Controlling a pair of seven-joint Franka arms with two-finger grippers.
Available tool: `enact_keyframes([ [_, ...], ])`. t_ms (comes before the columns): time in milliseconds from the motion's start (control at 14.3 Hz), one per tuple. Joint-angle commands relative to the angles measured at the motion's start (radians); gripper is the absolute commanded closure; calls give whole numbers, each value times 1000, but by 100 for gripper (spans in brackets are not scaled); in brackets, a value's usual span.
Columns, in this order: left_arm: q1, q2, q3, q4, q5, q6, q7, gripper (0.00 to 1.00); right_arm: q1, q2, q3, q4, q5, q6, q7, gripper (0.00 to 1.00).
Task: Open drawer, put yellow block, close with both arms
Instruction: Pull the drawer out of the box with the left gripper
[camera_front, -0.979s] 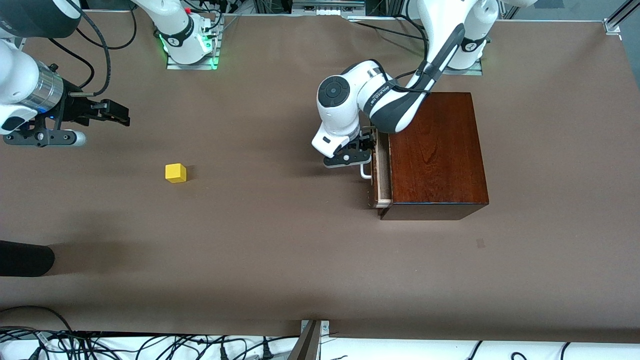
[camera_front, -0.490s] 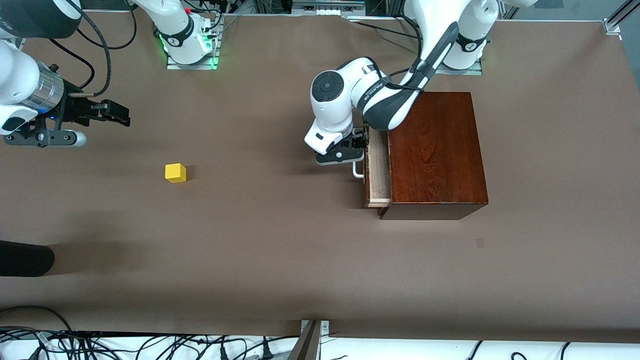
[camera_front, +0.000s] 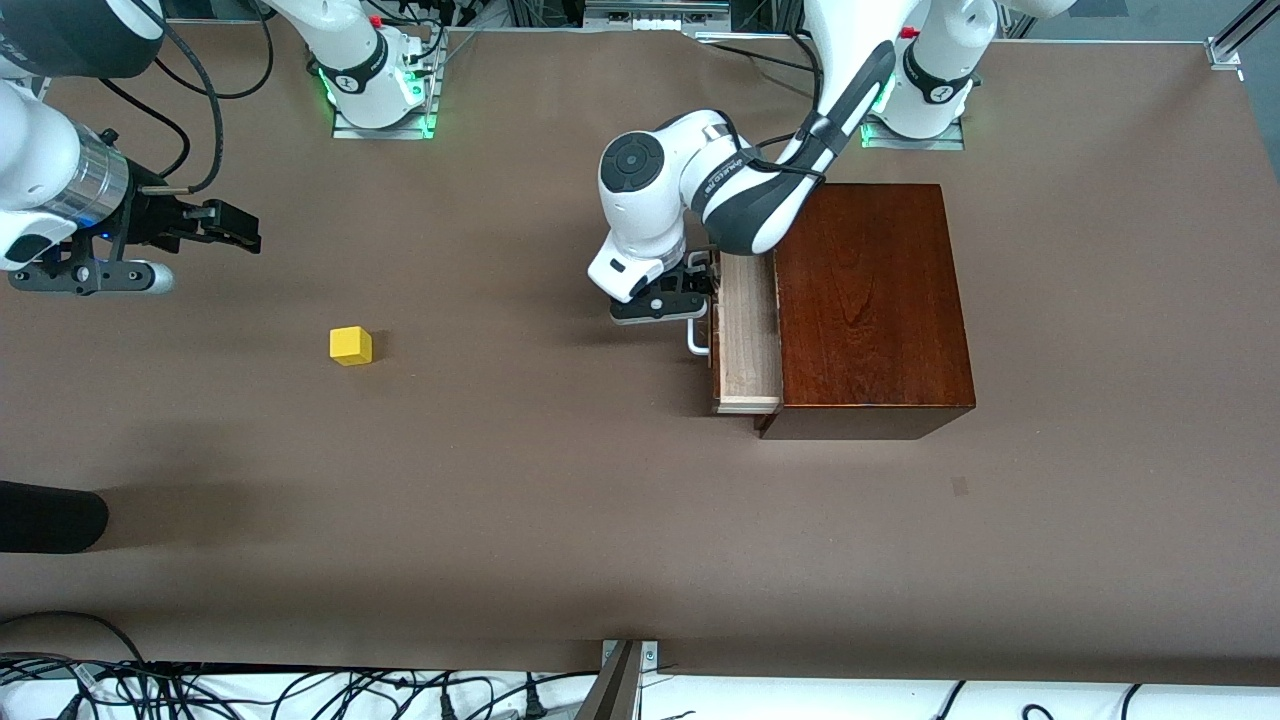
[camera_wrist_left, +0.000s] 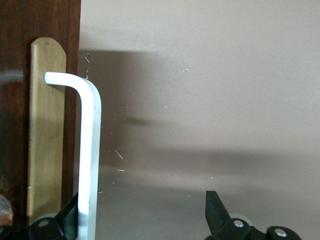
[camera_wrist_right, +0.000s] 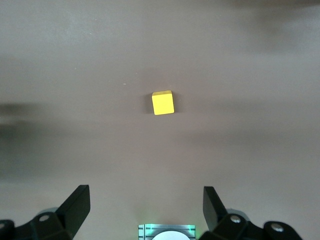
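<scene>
From the front camera, the left hand is sitting at the white handle of the drawer, which is standing partly out of the dark mahogany box with its pale tray showing; the handle is at about nine o'clock from the box. The yellow block is resting on the brown counter toward the right arm's end, well apart from the box. The right hand is waiting in the air, at about eleven o'clock from the block. In the left wrist view, the left hand is standing spread, one finger touching the white bar handle, the other well clear. In the right wrist view, the right hand is hanging wide open and holding nothing, over the counter near the yellow block.
</scene>
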Motion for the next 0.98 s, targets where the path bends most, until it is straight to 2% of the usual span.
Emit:
enact_keyframes([
  [0, -68, 60, -2, 99, -100, 55, -41, 0, 2, -7, 2, -7, -6, 8, 2, 0],
  [559, -111, 109, 17, 171, -102, 56, -58, 0, 7, -6, 2, -7, -6, 9, 4, 0],
  [909, -137, 131, 21, 176, -102, 118, -92, 0, 7, -6, 2, -7, -6, 12, 4, 0],
])
